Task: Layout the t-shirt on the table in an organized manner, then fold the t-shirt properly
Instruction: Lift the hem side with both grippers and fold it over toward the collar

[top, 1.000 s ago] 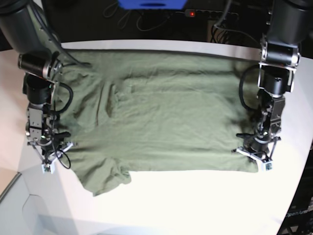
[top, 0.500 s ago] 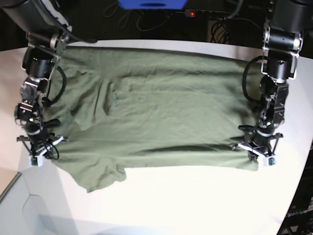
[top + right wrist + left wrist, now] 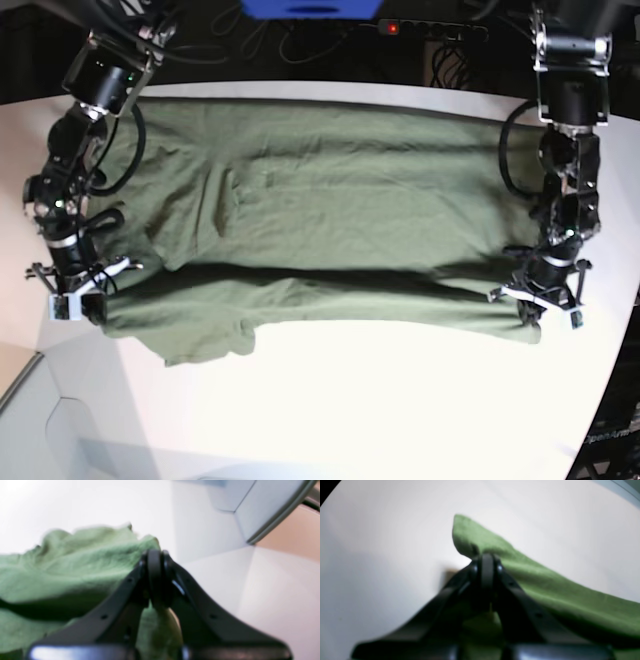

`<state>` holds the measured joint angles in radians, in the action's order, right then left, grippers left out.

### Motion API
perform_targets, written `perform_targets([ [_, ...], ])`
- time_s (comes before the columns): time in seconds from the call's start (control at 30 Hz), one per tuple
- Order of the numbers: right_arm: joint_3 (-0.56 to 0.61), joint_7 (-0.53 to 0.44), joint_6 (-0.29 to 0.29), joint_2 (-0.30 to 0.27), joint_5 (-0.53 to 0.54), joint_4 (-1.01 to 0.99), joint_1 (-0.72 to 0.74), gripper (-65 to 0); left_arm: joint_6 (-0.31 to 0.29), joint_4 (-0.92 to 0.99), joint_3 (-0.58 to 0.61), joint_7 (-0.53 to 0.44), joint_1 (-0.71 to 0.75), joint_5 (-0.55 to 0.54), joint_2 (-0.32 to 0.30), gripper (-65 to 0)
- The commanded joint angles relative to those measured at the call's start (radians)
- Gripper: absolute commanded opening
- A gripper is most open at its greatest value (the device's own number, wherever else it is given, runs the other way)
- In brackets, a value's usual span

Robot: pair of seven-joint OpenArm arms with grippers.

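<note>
The olive-green t-shirt (image 3: 320, 200) lies spread across the white table (image 3: 380, 410), collar end at the base view's left. Its near edge is raised off the table, and a dark shadow band runs under it. My left gripper (image 3: 540, 305), at the base view's right, is shut on the shirt's near hem corner. In the left wrist view the gripper (image 3: 486, 560) pinches the t-shirt (image 3: 545, 585) above the table (image 3: 382, 542). My right gripper (image 3: 75, 300) is shut on the near sleeve side. Its wrist view shows the gripper (image 3: 155, 555) clamped on bunched t-shirt (image 3: 75, 562).
A power strip with a red light (image 3: 430, 28), cables and a blue object (image 3: 310, 8) lie behind the table's far edge. The table's curved edge runs down the right (image 3: 610, 380). Grey panels (image 3: 60, 430) sit off the near left corner.
Both grippers have risen and drawn slightly towards the far side and apart, still holding the shirt. The near edge has lifted and pulled straighter, and a shadow has appeared beneath it.
</note>
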<state>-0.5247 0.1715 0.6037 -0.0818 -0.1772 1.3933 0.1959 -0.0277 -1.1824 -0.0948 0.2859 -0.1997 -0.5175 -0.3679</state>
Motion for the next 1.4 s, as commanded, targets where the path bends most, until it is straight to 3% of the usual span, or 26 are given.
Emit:
perform_targets([
  [0.0, -0.004, -0.025, 0.003, -0.011, 0.015, 0.044, -0.003, -65.0, -0.004, -0.041, -0.012, -0.027, -0.005, -0.002, -0.015, -64.7],
  [0.47, -0.002, -0.025, 0.003, -0.011, 0.195, 0.263, -0.255, -65.0, -0.004, -0.302, -0.142, -0.026, 0.219, -0.003, -0.013, -64.7],
  [0.77, -0.013, -0.026, 0.003, -0.013, 0.276, 0.37, -0.399, -65.0, -0.004, -0.465, -0.227, -0.026, 0.377, -0.003, 0.028, -64.7],
  [1.1, -0.073, -0.034, 0.005, -0.009, 0.324, 0.37, -0.51, -65.0, -0.011, -0.479, -0.28, -0.026, 0.486, -0.003, 0.028, -64.7],
  [1.17, -0.073, -0.034, 0.022, -0.006, 0.324, 0.369, -0.536, -65.0, -0.011, -0.474, -0.28, -0.026, 0.494, -0.003, 0.028, -64.7],
  [1.27, -0.074, -0.034, 0.091, 0.006, 0.324, 0.364, -0.551, -65.0, -0.011, -0.472, -0.276, -0.026, 0.507, 0.0, 0.028, -64.7],
  [1.37, -0.094, -0.031, 0.094, 0.026, 0.321, 0.364, -0.557, -65.0, -0.011, -0.472, -0.279, -0.026, 0.53, 0.006, 0.028, -64.7],
])
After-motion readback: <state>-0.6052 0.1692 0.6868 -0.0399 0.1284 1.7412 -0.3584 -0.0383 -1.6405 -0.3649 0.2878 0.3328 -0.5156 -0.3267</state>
